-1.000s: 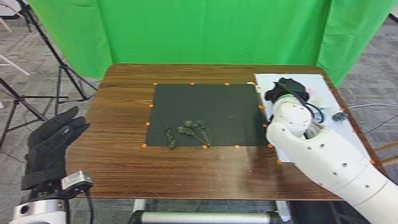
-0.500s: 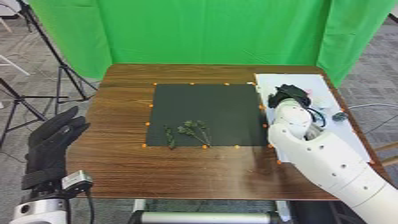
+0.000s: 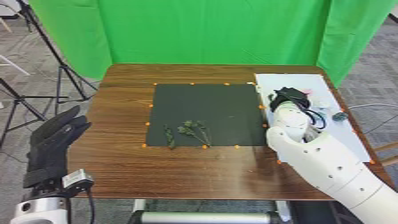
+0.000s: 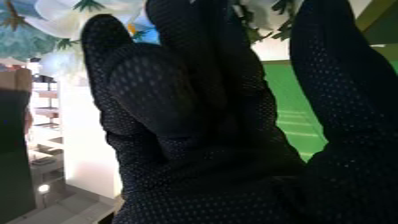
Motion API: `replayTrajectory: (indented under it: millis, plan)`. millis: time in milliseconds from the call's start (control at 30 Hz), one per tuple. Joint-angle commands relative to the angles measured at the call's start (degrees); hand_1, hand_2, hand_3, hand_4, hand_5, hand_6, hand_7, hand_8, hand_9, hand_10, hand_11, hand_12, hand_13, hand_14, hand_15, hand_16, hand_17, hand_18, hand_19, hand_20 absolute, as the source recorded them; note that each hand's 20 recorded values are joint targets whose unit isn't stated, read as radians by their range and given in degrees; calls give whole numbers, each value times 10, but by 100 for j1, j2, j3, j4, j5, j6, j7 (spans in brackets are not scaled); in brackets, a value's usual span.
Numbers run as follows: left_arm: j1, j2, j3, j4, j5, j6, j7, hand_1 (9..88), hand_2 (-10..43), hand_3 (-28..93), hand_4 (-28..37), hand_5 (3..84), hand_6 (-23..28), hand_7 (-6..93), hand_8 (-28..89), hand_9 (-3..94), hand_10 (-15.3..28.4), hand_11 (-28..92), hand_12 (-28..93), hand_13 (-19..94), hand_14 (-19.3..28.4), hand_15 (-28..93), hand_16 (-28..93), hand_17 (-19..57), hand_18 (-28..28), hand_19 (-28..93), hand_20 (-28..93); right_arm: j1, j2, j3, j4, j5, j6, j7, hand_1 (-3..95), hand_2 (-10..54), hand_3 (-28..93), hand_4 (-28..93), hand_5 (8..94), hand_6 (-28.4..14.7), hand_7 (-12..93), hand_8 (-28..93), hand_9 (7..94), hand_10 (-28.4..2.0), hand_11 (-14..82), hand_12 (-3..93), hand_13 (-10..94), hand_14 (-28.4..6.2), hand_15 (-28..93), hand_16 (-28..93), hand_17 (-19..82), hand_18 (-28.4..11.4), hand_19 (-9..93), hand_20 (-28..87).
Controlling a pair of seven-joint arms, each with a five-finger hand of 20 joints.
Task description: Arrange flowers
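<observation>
My right hand [image 3: 290, 97] is over the white board [image 3: 302, 82] at the table's right side, partly open. Past it on the board lie a pink bloom [image 3: 307, 91], pale flowers [image 3: 323, 102] and a grey-blue bloom [image 3: 339, 116]. In the right wrist view the glove of my right hand [image 4: 209, 165] has its fingers partly curled, with a white flower [image 4: 64, 17] and green leaves by the fingertips; contact cannot be told. Green sprigs [image 3: 190, 130] and a narrow leafy stem [image 3: 170, 136] lie on the dark mat [image 3: 206, 105]. My left hand [image 3: 55, 142] stands nearly closed beside the table's left edge.
Orange markers line the mat on the brown table [image 3: 124, 115]. A green curtain [image 3: 213, 30] hangs behind the table's far edge. A black tripod [image 3: 60, 75] stands on the floor at the left.
My right hand has drawn back slightly toward the robot. The left hand has stayed nearly still. The sprigs on the mat have not moved.
</observation>
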Motion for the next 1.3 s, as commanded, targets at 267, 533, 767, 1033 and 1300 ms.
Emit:
replayTrajectory:
  millis: [267,533,767,1033,1300]
  plan:
    - [36,-124,-42,2,93,-88,-87,264,43,838,-171,409,101,178,-111,370,199,376,79,254,271,627,-161,-90,218,577,21,-102,21,-177,211,-206,193,55,536,-94,715,-282,849,-27,227,110,916,-108,281,227,905,-46,618,191,536,-149,930,-283]
    - [179,37,-38,-36,-88,54,95,264,44,838,-172,409,101,179,-111,371,200,376,78,253,271,627,-161,-90,218,578,21,21,199,-319,26,-289,760,-20,530,-95,740,-282,865,-27,223,135,931,-103,302,225,925,-35,618,197,543,-149,932,-261]
    - [218,117,-39,-50,-141,113,159,265,45,837,-173,409,101,179,-112,371,200,376,78,254,271,626,-161,-90,218,578,21,222,273,-435,-131,-292,1038,-80,527,-95,753,-282,872,-27,222,146,936,-101,311,226,931,-31,618,201,546,-150,932,-237]
    - [281,172,-51,-62,-208,175,259,265,45,837,-173,408,101,179,-112,371,200,376,78,253,271,626,-161,-90,218,578,20,381,331,-573,-388,-344,1295,-176,525,-95,760,-282,876,-28,218,152,937,-98,315,227,936,-30,617,203,545,-152,932,-216]
    - [470,131,-233,-131,-144,175,208,264,44,837,-172,408,101,180,-112,371,199,377,78,254,270,626,-161,-90,218,578,20,-382,143,38,-1199,-422,1235,-220,524,-95,763,-278,881,-28,214,159,937,-98,323,222,937,-30,623,201,546,-154,932,-201]
